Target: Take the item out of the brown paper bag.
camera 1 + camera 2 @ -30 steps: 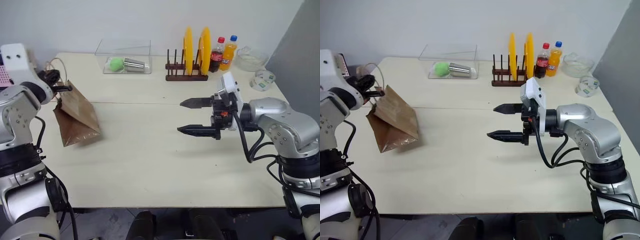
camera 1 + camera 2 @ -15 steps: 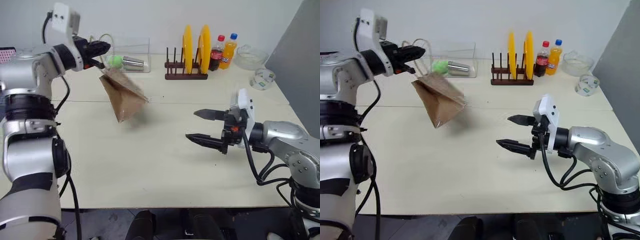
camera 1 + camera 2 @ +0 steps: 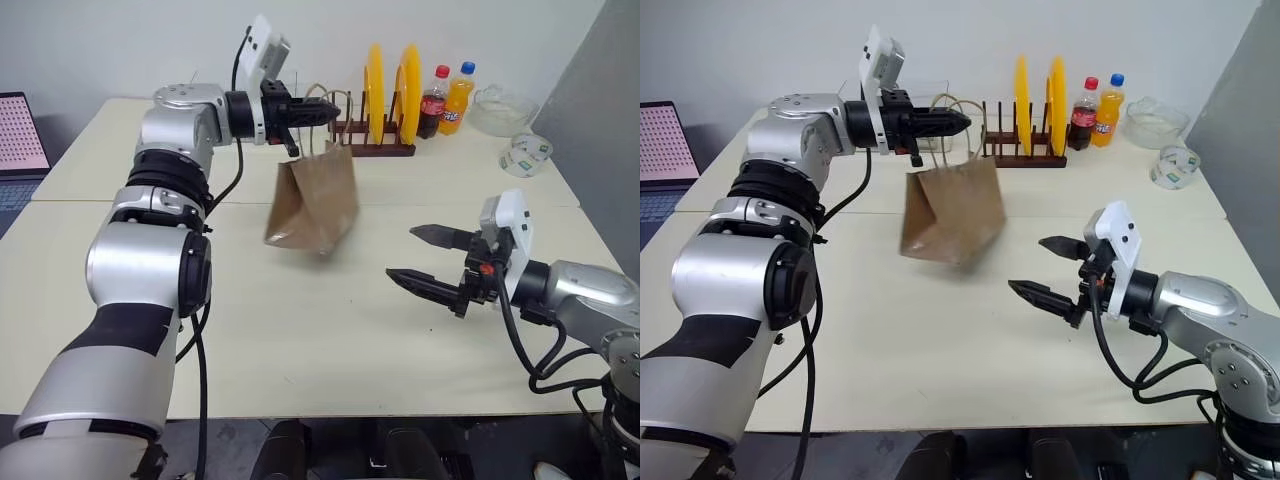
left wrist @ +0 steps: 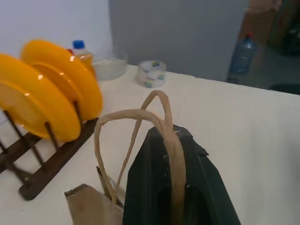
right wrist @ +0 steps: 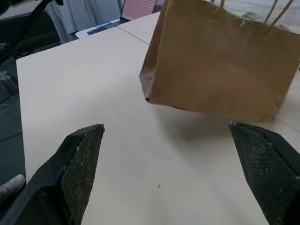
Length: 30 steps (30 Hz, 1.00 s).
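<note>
— Since a second ago your left gripper (image 3: 958, 123) has swung the paper bag (image 3: 312, 200) from the table's left side to the middle, and the bag now hangs clear of the table (image 3: 300, 340), tilted, with its shadow under it. Your right gripper (image 3: 425, 258) has drawn back a little toward the near right.

— How does the left one hold it?

— Its fingers are pinched together on the cord handles (image 4: 154, 122); in the left wrist view you see one loop draped over the black fingertips (image 4: 173, 183) and the bag's top edge just below them.

— And the right?

— Spread wide, holding nothing, level with the bag's lower half and well apart from it. In the right wrist view the bag's bottom edge floats above the tabletop between your two fingertips (image 5: 79, 159), farther off.

— What room do you have around the bag?

— Beneath it and toward the near edge the table is bare, and so is the stretch between the bag and your right gripper. Behind the bag you have the dish rack (image 3: 372, 150) with two yellow plates (image 3: 376, 98), close to the handles. Two bottles (image 3: 446, 103), a glass bowl (image 3: 500, 113) and a roll of tape (image 3: 526, 159) sit at the far right corner. A laptop (image 3: 662, 140) stands off the table's left end.
</note>
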Tool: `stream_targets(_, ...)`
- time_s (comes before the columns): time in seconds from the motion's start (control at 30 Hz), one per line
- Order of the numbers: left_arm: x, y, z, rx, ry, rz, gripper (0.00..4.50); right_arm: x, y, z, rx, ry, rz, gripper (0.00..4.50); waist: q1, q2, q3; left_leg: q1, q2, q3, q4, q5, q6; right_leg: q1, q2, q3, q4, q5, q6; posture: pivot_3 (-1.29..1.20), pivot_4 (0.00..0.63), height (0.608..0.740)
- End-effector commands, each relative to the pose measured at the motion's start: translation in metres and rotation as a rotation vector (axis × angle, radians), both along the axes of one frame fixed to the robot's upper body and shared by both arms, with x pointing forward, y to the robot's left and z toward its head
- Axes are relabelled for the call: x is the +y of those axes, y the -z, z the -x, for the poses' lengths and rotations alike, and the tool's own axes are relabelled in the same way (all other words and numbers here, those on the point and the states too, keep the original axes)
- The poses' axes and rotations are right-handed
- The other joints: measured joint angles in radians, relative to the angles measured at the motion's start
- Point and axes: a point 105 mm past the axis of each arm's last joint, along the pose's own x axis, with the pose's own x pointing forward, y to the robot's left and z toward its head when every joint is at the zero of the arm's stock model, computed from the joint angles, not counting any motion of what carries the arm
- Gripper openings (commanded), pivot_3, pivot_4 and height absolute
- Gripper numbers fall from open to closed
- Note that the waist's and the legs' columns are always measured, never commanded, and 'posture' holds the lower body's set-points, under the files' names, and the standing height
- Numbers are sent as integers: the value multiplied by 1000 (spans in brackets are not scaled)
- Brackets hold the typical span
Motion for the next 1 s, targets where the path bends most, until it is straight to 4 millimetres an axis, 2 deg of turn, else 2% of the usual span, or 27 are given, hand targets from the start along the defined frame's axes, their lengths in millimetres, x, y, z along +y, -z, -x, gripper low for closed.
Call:
stream_targets(0.03, -15, -34, 14, -117, 91, -17, 19, -3, -6, 9, -33, 13, 3, 4500, -1, 0, 0, 0, 0, 0, 0, 0, 0, 0, 0, 0, 0, -1, 2, 0, 150, 740)
stream_targets(0.17, -26, -27, 19, -106, 164, -59, 19, -7, -2, 14, -20, 38, 2, 4500, 0, 0, 0, 0, 0, 0, 1, 0, 0, 0, 1, 1, 0, -2, 4, 0, 150, 740)
stream_targets(0.27, -31, -13, 21, -94, 201, -108, 19, -8, 0, 16, -12, 51, 5, 4500, -2, 0, 0, 1, 0, 1, 1, 0, 0, 0, 1, 2, 1, -2, 4, 0, 150, 740)
stream_targets(0.47, -31, 10, 21, -74, 236, -187, 19, -8, 2, 20, -2, 63, 3, 4500, -1, 0, 0, 1, 1, 2, 2, 1, 1, 0, 4, 4, 1, -2, 4, 0, 150, 740)
stream_targets(0.6, -18, 22, 16, -126, 196, -278, 19, -4, 3, 20, 10, 64, -16, 4500, -1, 0, 0, 1, 1, 2, 2, 1, 1, 0, 4, 4, 2, -2, 4, 0, 150, 740)
stream_targets(0.77, -2, 28, 9, -189, 131, -360, 19, 0, 7, 18, 30, 68, -23, 4500, 0, 0, 0, 1, 2, 2, 3, 1, 1, 0, 4, 5, 2, -2, 4, 0, 150, 740)
stream_targets(1.0, 17, 23, -2, -299, 9, -420, 19, 3, 10, 12, 45, 75, -23, 4500, 1, 0, 0, 1, 2, 2, 7, 0, 1, 1, 4, 5, 3, -1, 5, 0, 150, 740)
